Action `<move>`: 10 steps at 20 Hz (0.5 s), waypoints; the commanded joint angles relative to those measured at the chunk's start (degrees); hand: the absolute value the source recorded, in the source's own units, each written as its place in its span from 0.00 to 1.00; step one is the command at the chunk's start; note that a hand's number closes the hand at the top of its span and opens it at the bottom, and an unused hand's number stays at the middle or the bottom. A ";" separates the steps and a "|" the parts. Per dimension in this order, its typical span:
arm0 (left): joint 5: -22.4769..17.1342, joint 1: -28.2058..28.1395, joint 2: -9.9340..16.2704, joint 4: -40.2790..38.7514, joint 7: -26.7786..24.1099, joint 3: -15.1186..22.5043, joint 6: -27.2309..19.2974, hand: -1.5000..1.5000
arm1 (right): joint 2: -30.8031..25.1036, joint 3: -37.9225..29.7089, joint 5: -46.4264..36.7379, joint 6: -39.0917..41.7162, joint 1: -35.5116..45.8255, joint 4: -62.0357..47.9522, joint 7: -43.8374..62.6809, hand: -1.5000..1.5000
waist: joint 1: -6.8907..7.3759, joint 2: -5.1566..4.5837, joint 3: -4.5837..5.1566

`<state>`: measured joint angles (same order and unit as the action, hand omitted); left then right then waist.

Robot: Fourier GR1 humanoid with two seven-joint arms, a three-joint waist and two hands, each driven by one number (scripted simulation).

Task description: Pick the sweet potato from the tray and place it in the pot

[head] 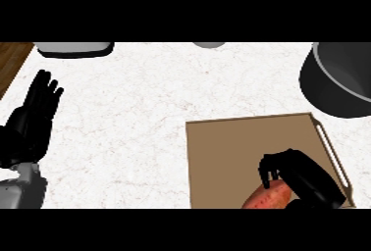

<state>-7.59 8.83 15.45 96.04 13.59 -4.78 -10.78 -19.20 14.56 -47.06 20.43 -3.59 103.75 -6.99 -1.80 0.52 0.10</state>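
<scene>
An orange-red sweet potato (pixel 267 198) lies at the near edge of the brown tray (pixel 232 147), partly cut off by the view's lower edge. My right hand (pixel 301 171) is over it, fingers curled down onto its upper side and hiding part of it. The dark grey pot (pixel 339 81) stands at the far right, beyond the tray's far corner. My left hand (pixel 35 110) rests open at the left edge, fingers up, far from the tray.
A white-grey appliance (pixel 74 48) sits at the far left of the white counter (pixel 130 122), and a small grey object (pixel 209 44) shows at the far middle. A wooden strip (pixel 11 61) runs along the far left corner. The tray has a pale handle (pixel 332 147) on its right side.
</scene>
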 commanded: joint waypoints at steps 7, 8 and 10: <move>0.50 1.08 -0.11 -2.49 -2.50 -0.33 0.94 0.50 | 4.90 -20.61 12.11 -6.41 0.55 20.20 8.96 1.00 | 0.15 -0.31 -0.05; 1.56 -0.57 -1.41 -0.26 -1.64 1.48 0.10 0.50 | 4.47 -23.55 14.20 -7.45 -1.77 19.14 6.31 1.00 | 0.65 -0.30 -0.12; -0.77 1.66 0.56 0.09 0.25 -0.77 1.90 0.50 | 7.39 -22.63 13.72 -7.48 1.88 21.65 13.26 1.00 | 1.39 -0.38 -0.08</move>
<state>-7.10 9.48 15.21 95.12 12.75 -4.72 -10.17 -13.99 -4.01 -35.70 14.34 -3.55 121.16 1.51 -1.25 0.25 0.03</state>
